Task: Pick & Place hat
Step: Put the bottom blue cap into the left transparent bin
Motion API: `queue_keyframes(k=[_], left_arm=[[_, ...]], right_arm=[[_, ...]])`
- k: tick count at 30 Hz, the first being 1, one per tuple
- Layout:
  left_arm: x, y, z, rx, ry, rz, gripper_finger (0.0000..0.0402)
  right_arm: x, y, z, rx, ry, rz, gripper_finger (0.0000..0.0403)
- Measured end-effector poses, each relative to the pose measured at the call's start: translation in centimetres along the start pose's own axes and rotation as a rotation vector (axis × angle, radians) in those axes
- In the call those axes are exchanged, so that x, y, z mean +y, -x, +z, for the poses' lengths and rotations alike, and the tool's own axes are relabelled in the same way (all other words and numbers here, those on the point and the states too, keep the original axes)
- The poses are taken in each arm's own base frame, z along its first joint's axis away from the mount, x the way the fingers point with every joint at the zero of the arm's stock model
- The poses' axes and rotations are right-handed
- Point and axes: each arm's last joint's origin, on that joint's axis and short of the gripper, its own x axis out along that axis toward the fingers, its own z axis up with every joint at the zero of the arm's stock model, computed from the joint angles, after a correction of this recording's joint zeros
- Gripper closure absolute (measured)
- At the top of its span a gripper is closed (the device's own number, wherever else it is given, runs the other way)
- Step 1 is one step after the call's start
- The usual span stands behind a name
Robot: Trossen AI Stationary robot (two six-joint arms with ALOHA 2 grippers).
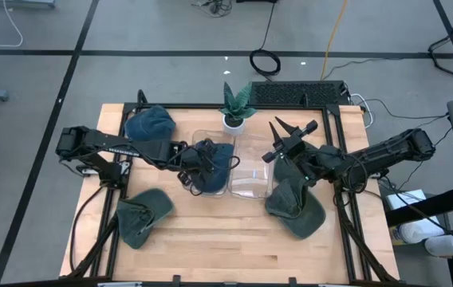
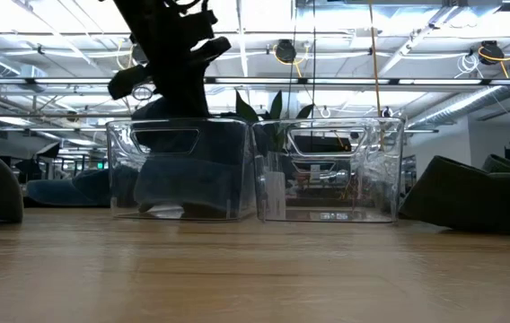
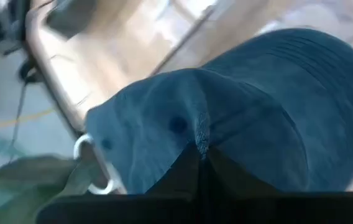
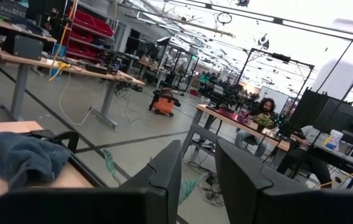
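Note:
A dark blue hat [image 1: 217, 169] sits inside the left clear bin [image 1: 202, 137], and my left gripper [image 1: 197, 163] is down in that bin, shut on it. In the low view the hat [image 2: 188, 175] fills the bin down to its floor. My right gripper [image 1: 291, 132] is open and raised above the right clear bin [image 1: 250, 187], touching nothing. Its fingers point toward the table's far left. A second blue hat [image 1: 148, 123] lies at the far left of the table. One green hat [image 1: 143, 214] lies near left, another [image 1: 297, 209] under the right arm. My left gripper [image 3: 200, 163] pinches a raised fold of the blue hat's crown [image 3: 199, 127] between its two fingers. The cloth bunches into a ridge at the fingertips. It reaches from the table's left, slanting down into the bin. The hat's lower part [image 2: 183, 205] rests on the bin floor.
A small potted plant [image 1: 235, 108] stands just behind the two bins. A black mesh-topped box stands beyond the far edge. The right bin [image 2: 327, 170] holds no hat. Bare wood lies along the near edge [image 1: 226, 247].

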Motion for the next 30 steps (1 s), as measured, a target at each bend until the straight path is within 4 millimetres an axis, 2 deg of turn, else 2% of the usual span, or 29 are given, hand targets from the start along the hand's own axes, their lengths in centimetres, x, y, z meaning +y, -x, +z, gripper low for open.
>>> queue_keyframes(k=[11,15,19,22,25,30], left_arm=[[1.4,1.0,0.6,-0.003,0.244,0.117,0.0275],[1.4,2.5,0.7,-0.025,0.308,0.158,0.0225],[1.3,5.2,0.3,-0.061,0.388,0.201,0.0188],[1.5,7.3,-0.6,-0.073,0.559,0.261,0.0181],[1.6,9.1,-2.4,-0.029,0.762,0.345,0.0187],[1.3,10.5,-5.5,0.089,1.024,0.396,0.0214]], right_arm=[[0.0,0.0,0.0,-0.001,-0.002,0.000,0.0319],[0.0,0.0,0.0,-0.001,-0.002,0.000,0.0319],[0.0,0.0,0.0,0.001,0.005,0.001,0.0319],[0.0,0.0,0.0,0.001,0.005,0.000,0.0319],[0.0,0.0,0.0,0.001,0.006,0.001,0.0320],[0.0,0.0,0.0,0.001,0.004,0.001,0.0320]])
